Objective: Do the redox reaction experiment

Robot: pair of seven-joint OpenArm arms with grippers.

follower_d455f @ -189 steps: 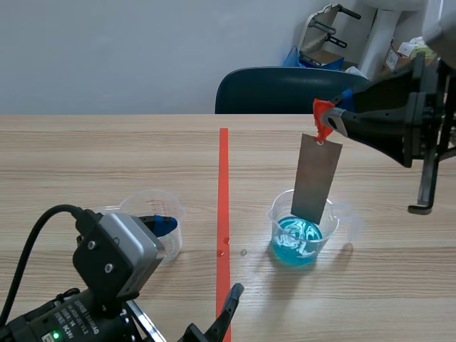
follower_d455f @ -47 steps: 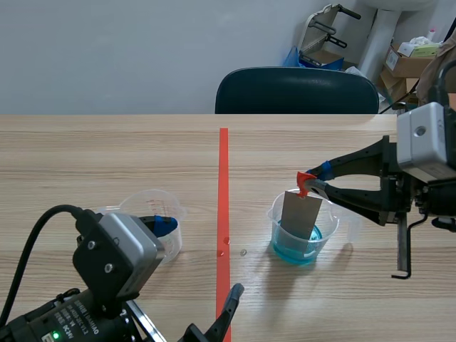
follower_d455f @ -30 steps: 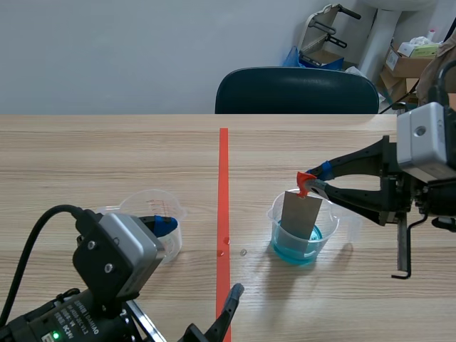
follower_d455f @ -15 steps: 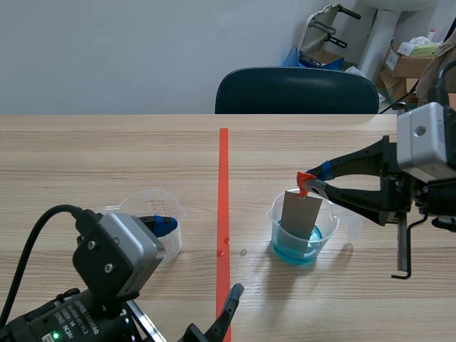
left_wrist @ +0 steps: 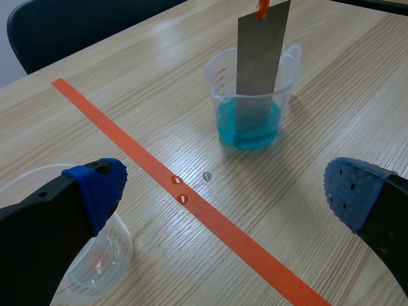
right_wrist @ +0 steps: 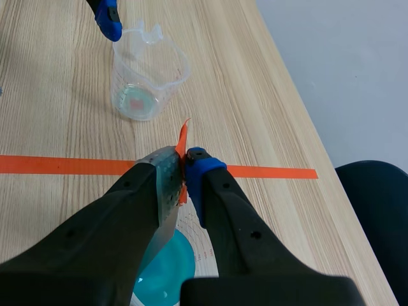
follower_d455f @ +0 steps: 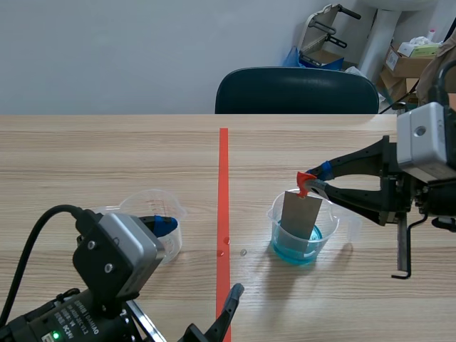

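A clear beaker [follower_d455f: 305, 229] of blue liquid [follower_d455f: 313, 246] stands right of the red tape line. A grey metal strip [follower_d455f: 299, 214] with an orange-red tab [follower_d455f: 304, 181] stands in it, its lower end in the liquid. My right gripper [follower_d455f: 313, 187] is shut on the tab just above the beaker's rim; in the right wrist view the fingers [right_wrist: 204, 175] pinch the tab [right_wrist: 182, 143] over the blue liquid [right_wrist: 167, 268]. My left gripper [left_wrist: 226, 191] is open, low at the near left, next to an empty beaker [follower_d455f: 153, 221].
The empty beaker [left_wrist: 89, 268] sits beside my left finger [left_wrist: 95, 188]. A few small droplets [left_wrist: 206, 175] lie by the tape line [follower_d455f: 224, 214]. A dark chair [follower_d455f: 296, 91] stands behind the table's far edge.
Since the oldest frame my right arm has come down and lowered the strip into the blue liquid. Over the last second and a half nothing has moved.
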